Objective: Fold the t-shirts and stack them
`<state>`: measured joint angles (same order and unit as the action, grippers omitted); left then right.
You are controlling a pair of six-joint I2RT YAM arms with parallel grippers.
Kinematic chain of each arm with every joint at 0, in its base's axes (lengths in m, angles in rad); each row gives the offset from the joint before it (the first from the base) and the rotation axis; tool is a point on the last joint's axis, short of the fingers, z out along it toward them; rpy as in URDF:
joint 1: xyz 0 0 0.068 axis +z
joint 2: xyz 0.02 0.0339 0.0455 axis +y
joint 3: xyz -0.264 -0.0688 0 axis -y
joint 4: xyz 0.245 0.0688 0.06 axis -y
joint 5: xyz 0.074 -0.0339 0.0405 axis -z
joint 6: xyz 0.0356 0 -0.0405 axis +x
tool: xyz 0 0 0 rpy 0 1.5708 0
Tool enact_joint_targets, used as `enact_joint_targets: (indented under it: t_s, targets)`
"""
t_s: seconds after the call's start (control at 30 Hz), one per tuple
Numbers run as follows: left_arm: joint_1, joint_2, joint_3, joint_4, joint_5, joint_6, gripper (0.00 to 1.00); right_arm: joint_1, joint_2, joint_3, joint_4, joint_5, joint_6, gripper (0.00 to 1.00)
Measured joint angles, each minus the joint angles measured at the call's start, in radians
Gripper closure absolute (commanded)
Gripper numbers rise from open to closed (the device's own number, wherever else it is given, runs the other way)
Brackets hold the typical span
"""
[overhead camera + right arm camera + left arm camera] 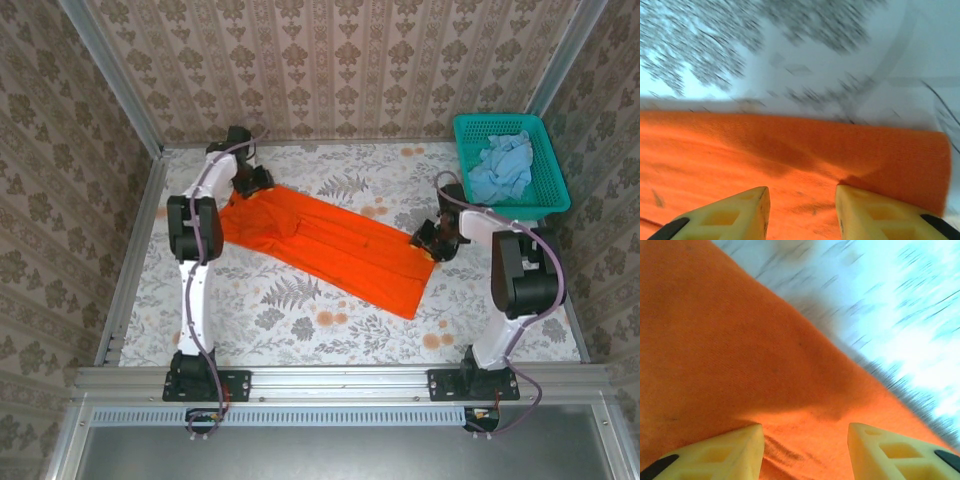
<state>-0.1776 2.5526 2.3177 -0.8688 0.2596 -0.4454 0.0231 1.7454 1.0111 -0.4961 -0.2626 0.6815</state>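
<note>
The orange t-shirt (320, 245) lies flat in a long diagonal strip across the patterned table. My left gripper (252, 186) is down at its far left end. In the left wrist view that gripper (805, 432) is open, its yellow fingers (735, 450) resting on slightly wrinkled orange cloth (740, 350). My right gripper (432, 240) sits at the shirt's right edge. Its wrist view shows it (802, 192) open, its fingers spread over the orange cloth (765, 150) close to the straight edge. The pale blue t-shirt (503, 167) lies crumpled in the basket.
The teal mesh basket (545, 165) stands at the back right corner of the table. The floral tablecloth (330, 325) is bare in front of the shirt. Metal frame rails (125, 260) run along the table's sides.
</note>
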Motion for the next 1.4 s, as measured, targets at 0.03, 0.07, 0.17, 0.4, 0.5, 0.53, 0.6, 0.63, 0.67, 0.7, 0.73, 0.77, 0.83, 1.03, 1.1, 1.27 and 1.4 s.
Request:
enact_joint_targets:
  t_s: [0.03, 0.07, 0.17, 0.4, 0.5, 0.53, 0.6, 0.63, 0.67, 0.7, 0.73, 0.77, 0.83, 1.03, 1.1, 1.27, 1.4]
  targets:
    - [-0.009, 0.043, 0.071, 0.006, 0.019, -0.006, 0.48, -0.001, -0.022, -0.023, -0.008, 0.001, 0.010, 0.56]
    - [-0.021, 0.094, 0.153, 0.018, 0.043, -0.018, 0.47, -0.002, -0.053, -0.058, -0.013, 0.002, 0.027, 0.55]
    - [-0.055, 0.169, 0.255, 0.099, 0.112, -0.077, 0.43, -0.002, -0.138, -0.134, -0.047, 0.009, 0.057, 0.55]
    - [-0.134, 0.229, 0.328, 0.269, 0.203, -0.197, 0.23, 0.002, -0.338, -0.180, -0.154, 0.054, 0.072, 0.52]
    - [-0.159, 0.198, 0.305, 0.275, 0.189, -0.190, 0.17, 0.032, -0.423, -0.156, -0.178, 0.084, 0.052, 0.53]
    - [-0.164, 0.171, 0.269, 0.272, 0.178, -0.184, 0.16, 0.050, -0.439, -0.148, -0.175, 0.086, 0.046, 0.53]
    - [-0.167, 0.080, 0.148, 0.271, 0.141, -0.166, 0.15, 0.098, -0.465, -0.144, -0.148, 0.066, 0.031, 0.55]
    - [-0.166, 0.029, 0.090, 0.269, 0.116, -0.156, 0.16, 0.128, -0.472, -0.147, -0.129, 0.044, 0.027, 0.55]
    - [-0.163, -0.025, 0.035, 0.263, 0.086, -0.143, 0.18, 0.161, -0.472, -0.150, -0.111, 0.027, 0.024, 0.56]
    - [-0.161, -0.065, -0.003, 0.259, 0.058, -0.134, 0.22, 0.191, -0.471, -0.153, -0.100, 0.013, 0.019, 0.56]
    - [-0.160, -0.114, -0.043, 0.247, 0.025, -0.125, 0.29, 0.231, -0.467, -0.154, -0.092, -0.003, 0.009, 0.56]
    - [-0.154, -0.155, -0.075, 0.233, -0.003, -0.121, 0.36, 0.267, -0.459, -0.154, -0.084, -0.018, -0.002, 0.57]
    - [-0.150, -0.210, -0.112, 0.209, -0.041, -0.113, 0.48, 0.319, -0.433, -0.153, -0.071, -0.052, -0.019, 0.58]
    - [-0.141, -0.212, -0.145, 0.107, -0.122, -0.111, 0.64, 0.438, -0.233, -0.126, -0.053, -0.130, -0.063, 0.64]
    - [-0.141, -0.178, -0.142, 0.077, -0.137, -0.110, 0.65, 0.484, -0.174, -0.108, -0.053, -0.139, -0.074, 0.65]
    - [-0.141, -0.001, -0.016, -0.020, -0.152, -0.101, 0.65, 0.549, -0.100, -0.075, -0.060, -0.138, -0.080, 0.67]
    - [-0.131, 0.079, 0.163, -0.050, -0.095, -0.101, 0.64, 0.549, -0.056, -0.047, -0.064, -0.126, -0.076, 0.68]
